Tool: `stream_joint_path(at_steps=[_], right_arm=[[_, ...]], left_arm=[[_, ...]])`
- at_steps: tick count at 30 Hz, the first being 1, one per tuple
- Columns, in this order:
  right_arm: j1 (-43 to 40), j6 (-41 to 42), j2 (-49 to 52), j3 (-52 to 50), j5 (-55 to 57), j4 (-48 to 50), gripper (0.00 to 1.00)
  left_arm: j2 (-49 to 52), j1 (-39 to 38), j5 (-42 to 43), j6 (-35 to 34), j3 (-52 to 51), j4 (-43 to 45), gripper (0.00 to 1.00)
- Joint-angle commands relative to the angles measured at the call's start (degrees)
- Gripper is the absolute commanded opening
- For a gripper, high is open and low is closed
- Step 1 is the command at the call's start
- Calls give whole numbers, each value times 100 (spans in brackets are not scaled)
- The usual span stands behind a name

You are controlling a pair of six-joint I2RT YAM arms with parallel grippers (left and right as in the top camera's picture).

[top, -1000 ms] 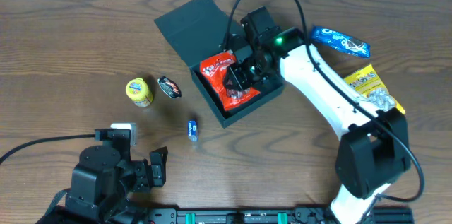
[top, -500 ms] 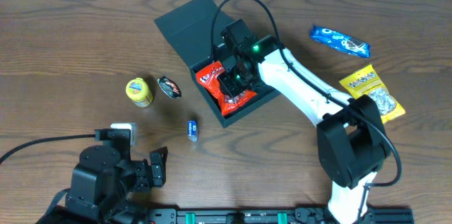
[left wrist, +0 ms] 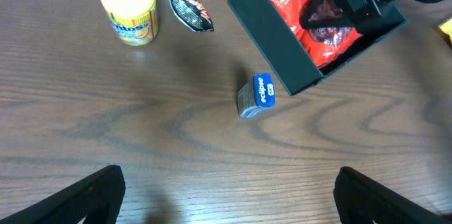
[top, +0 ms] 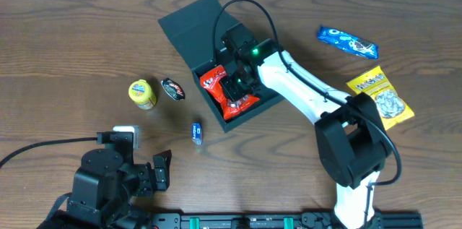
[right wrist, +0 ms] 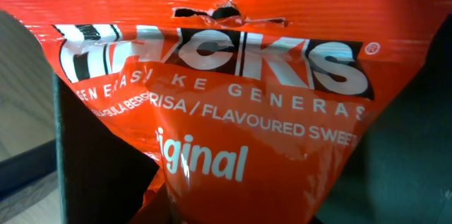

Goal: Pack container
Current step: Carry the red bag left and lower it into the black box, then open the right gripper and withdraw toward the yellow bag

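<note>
The container [top: 189, 23] is a dark teal-green square box with its flap lid open toward the back left; its front wall also shows in the left wrist view [left wrist: 275, 47]. A red snack packet [top: 216, 81] lies inside it. My right gripper [top: 237, 88] is down in the box and shut on this packet, which fills the right wrist view [right wrist: 226, 111] and narrows to a pinch between the fingers. My left gripper [left wrist: 226, 196] is open and empty, raised over bare table near the front left, far from the box.
A yellow Mentos tub [top: 142, 93] and a small dark packet [top: 172, 88] sit left of the box. A blue Eclipse gum pack [top: 196, 132] lies in front of it. A blue Oreo packet [top: 347, 41] and a yellow packet [top: 380, 97] lie to the right.
My right gripper has moved down into the box, taking the red packet with it. The left arm has not moved.
</note>
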Motion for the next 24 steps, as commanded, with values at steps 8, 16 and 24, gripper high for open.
stream_joint_path(at_steps=[8, 16, 24], right_arm=[[125, 87, 28, 79, -11, 52, 35], [129, 90, -251, 83, -17, -46, 82], [83, 83, -1545, 133, 2, -295, 99]], left_arm=[[11, 37, -59, -24, 33, 13, 95], [11, 37, -59, -24, 33, 13, 96], [11, 37, -59, -24, 33, 13, 95]])
